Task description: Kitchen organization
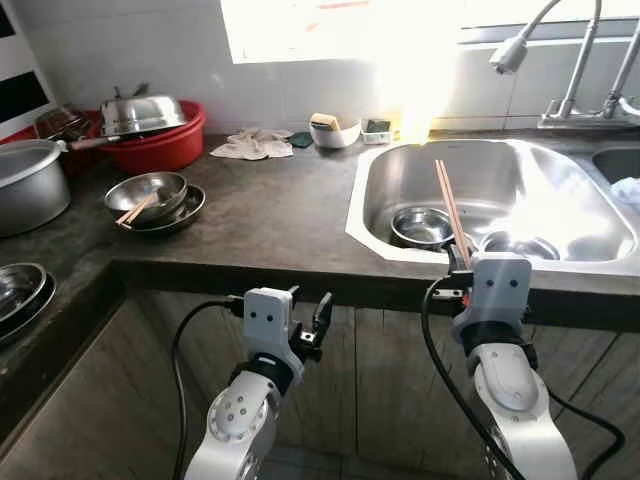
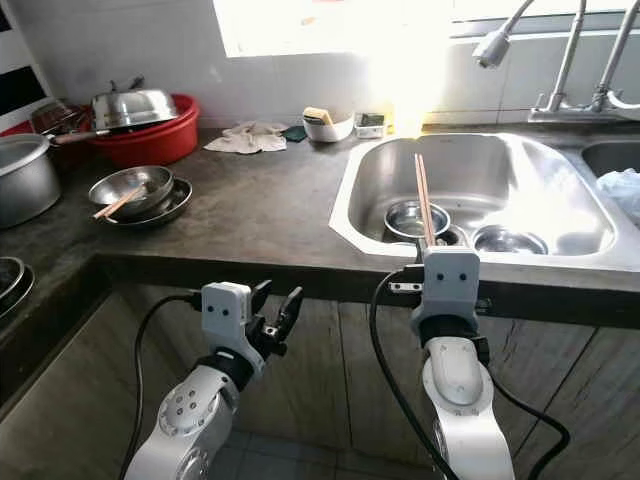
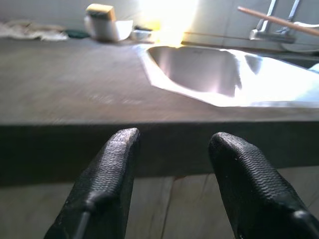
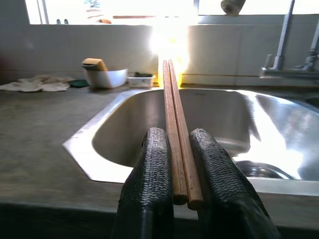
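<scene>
In the left eye view, a pair of wooden chopsticks [image 1: 448, 205] is held upright-tilted by the right pincer [image 1: 459, 262] at the near edge of the steel sink [image 1: 400, 170], their free ends reaching out over the basin. A small steel bowl [image 1: 420, 228] is seen in the sink bottom, just left of the chopsticks. The left pincer [image 1: 308, 318] is kept below the front edge of the dark tabletop [image 1: 270, 215], in front of the cabinet doors, with its fingers spread apart and nothing between them. On the far left of the tabletop, stacked metal bowls [image 1: 155, 200] with another pair of chopsticks lying in them are seen, and behind them a red basin [image 1: 165, 145] carrying a steel lid. A crumpled cloth [image 1: 255, 143] and a white dish with a sponge [image 1: 333, 129] are set against the far wall. No writing can be read anywhere.

In the left wrist view, the two black fingers [image 3: 107, 184] are seen wide apart, touching nothing, level with the tabletop edge; the sink lies beyond, to the right.

In the right wrist view, the chopsticks are clamped side by side between the two fingers [image 4: 149, 189], which are closed narrowly on their near ends. The sticks point out over the sink toward the bright window.
</scene>
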You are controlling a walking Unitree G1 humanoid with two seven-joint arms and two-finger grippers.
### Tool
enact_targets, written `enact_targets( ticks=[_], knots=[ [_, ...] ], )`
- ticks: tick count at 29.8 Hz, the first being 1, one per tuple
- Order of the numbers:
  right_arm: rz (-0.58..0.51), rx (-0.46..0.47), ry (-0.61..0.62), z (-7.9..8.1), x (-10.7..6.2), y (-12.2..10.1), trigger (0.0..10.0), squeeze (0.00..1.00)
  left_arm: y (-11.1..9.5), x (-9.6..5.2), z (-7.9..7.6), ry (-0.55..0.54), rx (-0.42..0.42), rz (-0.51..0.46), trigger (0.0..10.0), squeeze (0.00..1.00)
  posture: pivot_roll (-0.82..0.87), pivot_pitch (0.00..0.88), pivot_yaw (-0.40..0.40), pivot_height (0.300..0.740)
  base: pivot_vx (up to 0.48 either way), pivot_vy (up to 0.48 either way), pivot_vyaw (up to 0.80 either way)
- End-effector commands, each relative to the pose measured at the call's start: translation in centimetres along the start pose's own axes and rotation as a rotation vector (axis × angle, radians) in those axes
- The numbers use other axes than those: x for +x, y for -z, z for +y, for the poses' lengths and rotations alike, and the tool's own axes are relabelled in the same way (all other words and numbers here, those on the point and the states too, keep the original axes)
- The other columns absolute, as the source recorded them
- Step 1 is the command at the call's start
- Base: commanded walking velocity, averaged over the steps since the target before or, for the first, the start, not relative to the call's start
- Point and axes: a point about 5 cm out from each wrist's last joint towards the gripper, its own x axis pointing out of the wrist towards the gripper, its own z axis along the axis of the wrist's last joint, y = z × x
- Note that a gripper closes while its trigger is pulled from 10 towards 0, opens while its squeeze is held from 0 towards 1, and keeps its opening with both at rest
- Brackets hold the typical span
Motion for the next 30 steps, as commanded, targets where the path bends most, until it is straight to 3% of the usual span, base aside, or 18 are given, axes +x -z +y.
enact_targets(
  ticks=[1,4,30],
  knots=[
    [-0.006,0.013,-0.033,0.7,0.4,-0.5,10.0,0.0,-0.1,-0.3,0.3,-0.013,0.008,0.011,10.0,0.0,0.07,0.011,0.032,0.74,0.0,0.0,0.0],
    [0.0,0.007,-0.059,0.7,0.8,-0.6,10.0,0.0,-0.2,-0.4,0.6,-0.009,0.071,0.002,10.0,0.0,0.07,0.011,0.03,0.74,0.187,-0.257,0.0],
    [0.002,-0.034,-0.158,-0.6,3.2,-2.6,10.0,0.0,-0.4,-0.1,0.5,0.01,0.057,-0.004,10.0,0.0,0.06,0.015,0.025,0.74,0.271,-0.365,0.0]
  ],
)
